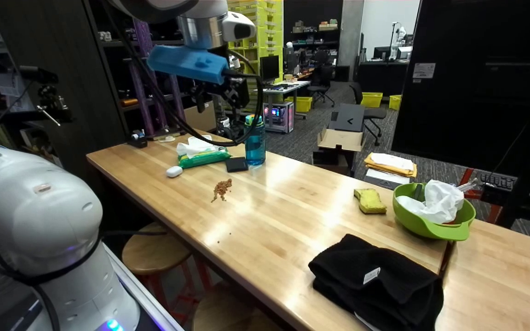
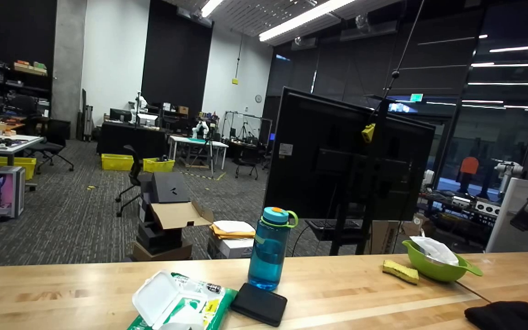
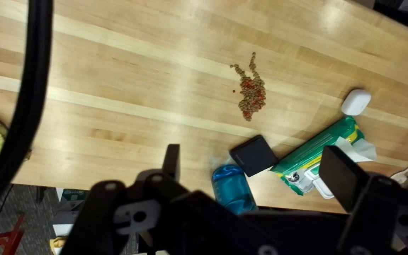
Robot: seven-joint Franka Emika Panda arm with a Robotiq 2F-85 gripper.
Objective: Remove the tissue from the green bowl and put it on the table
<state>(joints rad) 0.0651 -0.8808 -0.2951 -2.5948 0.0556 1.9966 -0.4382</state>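
The crumpled white tissue [image 1: 442, 197] sits in the green bowl [image 1: 430, 230] and rises above its rim. The bowl stands on the wooden table [image 1: 283, 207] at its far edge, with a pale utensil sticking out. Tissue [image 2: 436, 251] and bowl [image 2: 438, 270] also show in an exterior view; both are out of the wrist view. My gripper [image 3: 257, 166] is open and empty, its two fingers wide apart. It hangs high over the table, above the bottle and wipes pack, far from the bowl. In an exterior view its fingers are partly hidden by a cable loop.
A yellow sponge [image 1: 370, 201] lies beside the bowl and a black folded cloth [image 1: 377, 280] in front of it. A blue bottle [image 1: 255, 142], black wallet [image 3: 254, 156], green wipes pack [image 3: 317, 148], white case [image 3: 356, 102] and a pile of small brown pieces [image 3: 251, 95] are under the arm.
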